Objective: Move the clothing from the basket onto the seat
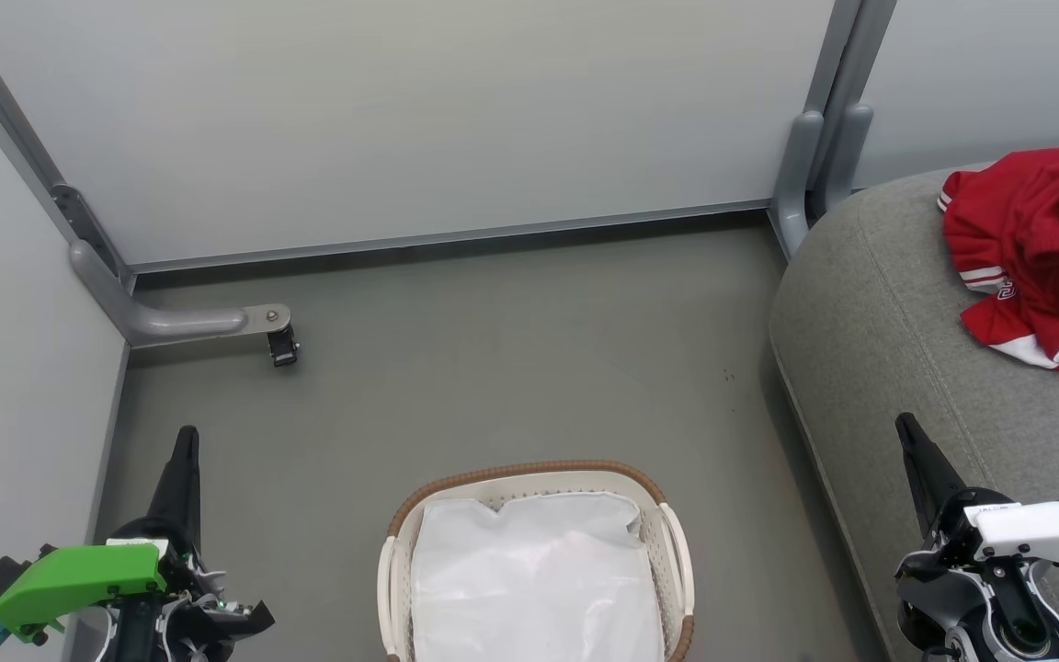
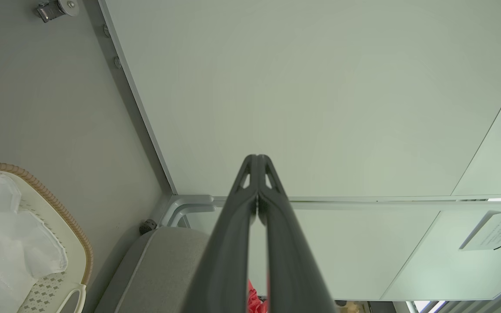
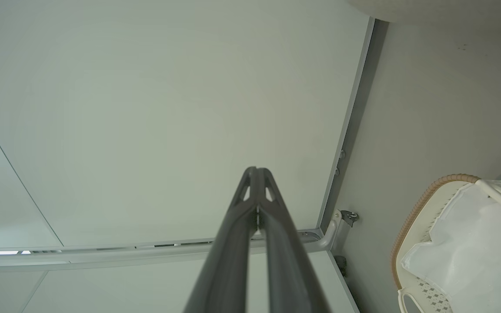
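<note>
Your red sports garments with white trim are lying bunched on the large grey fabric sofa seat. The oval white perforated basket with the brown woven rim is holding its plain white liner sheet, with no red peeking out. The left gripper and right gripper are hanging with jaws pressed fully together, gripping nothing. I judge you are risking two slips: grabbing the liner as clothing, or missing a garment hiding beneath it.
</note>
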{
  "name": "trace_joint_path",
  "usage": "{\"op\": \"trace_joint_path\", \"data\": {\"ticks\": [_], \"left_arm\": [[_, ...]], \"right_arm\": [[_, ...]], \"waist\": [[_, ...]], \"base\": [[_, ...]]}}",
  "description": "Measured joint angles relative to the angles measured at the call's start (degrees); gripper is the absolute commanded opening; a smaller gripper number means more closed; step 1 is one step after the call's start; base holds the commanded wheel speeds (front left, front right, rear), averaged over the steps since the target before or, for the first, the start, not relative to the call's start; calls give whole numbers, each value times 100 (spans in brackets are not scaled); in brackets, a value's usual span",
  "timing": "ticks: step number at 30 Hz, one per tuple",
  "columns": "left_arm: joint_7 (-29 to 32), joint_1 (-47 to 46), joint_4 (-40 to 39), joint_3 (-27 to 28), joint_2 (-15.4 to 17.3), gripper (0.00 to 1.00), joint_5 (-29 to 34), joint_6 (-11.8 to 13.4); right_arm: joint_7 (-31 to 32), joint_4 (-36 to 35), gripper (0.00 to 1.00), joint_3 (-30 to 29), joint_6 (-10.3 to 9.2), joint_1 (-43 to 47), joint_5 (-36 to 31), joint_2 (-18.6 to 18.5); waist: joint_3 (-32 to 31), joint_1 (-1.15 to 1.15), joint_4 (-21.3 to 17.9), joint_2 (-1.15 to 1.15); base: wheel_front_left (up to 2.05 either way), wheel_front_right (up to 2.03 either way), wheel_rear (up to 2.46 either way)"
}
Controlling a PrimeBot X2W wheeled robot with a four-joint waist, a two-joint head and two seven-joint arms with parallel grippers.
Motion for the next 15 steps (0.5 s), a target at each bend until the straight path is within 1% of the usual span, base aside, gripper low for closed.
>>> {"op": "trace_joint_path", "data": {"ticks": [15], "left_arm": [[0,0,0,0,0,0,0,0]], "right_arm": [[8,0,0,-12,1,-1,-7,8]], "waist": [[0,0,0,0]], "base": [[0,0,0]]}}
